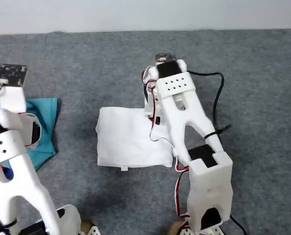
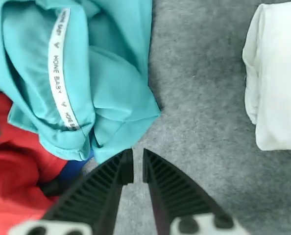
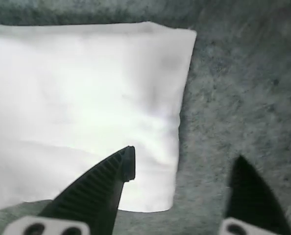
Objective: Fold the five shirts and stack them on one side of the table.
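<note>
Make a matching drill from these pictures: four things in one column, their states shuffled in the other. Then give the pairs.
1. white shirt
2. teal shirt
3. left hand
4. right hand

A. open
B. rumpled, next to a red shirt
C. shut, empty
D. folded flat

Pairs: 1-D, 2-B, 3-C, 4-A

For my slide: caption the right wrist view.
Right gripper, fingers open, over the edge of a folded white shirt on the table.
</note>
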You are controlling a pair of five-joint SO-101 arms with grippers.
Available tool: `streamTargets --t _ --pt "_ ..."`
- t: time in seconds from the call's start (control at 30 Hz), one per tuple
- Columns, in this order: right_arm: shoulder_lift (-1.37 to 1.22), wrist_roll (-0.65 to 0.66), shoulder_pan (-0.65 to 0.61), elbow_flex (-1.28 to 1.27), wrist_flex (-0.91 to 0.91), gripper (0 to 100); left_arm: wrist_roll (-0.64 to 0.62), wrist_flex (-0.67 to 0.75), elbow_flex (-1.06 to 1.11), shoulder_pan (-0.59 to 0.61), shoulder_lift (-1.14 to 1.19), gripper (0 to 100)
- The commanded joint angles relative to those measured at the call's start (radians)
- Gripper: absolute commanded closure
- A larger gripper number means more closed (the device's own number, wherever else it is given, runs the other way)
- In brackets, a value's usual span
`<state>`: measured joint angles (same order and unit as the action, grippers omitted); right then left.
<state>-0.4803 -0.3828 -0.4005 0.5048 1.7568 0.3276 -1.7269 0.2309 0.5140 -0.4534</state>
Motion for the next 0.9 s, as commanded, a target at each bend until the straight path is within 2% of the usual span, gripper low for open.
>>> streamTargets --t 0.0,0.3,0.57,0.7,0.87 --pt "0.015 -0.063 -0.022 0.009 0.036 58.6 0.02 -0.02 0.027 0.011 -0.029 96" --pt "-0.143 -0.077 -0.094 0.011 -0.012 60.5 0.02 -0.018 0.05 0.011 -0.029 96" --pt "-0.314 -0.072 -0.094 0.011 -0.124 62.1 0.02 -0.018 0.05 0.011 -0.029 96" --pt "-0.366 -0.064 -0.094 0.011 -0.148 75.9 0.02 -0.018 0.05 0.011 -0.029 96" --pt "-0.383 0.075 -0.091 0.011 -0.139 95.9 0.017 -0.018 0.05 0.011 -0.029 96"
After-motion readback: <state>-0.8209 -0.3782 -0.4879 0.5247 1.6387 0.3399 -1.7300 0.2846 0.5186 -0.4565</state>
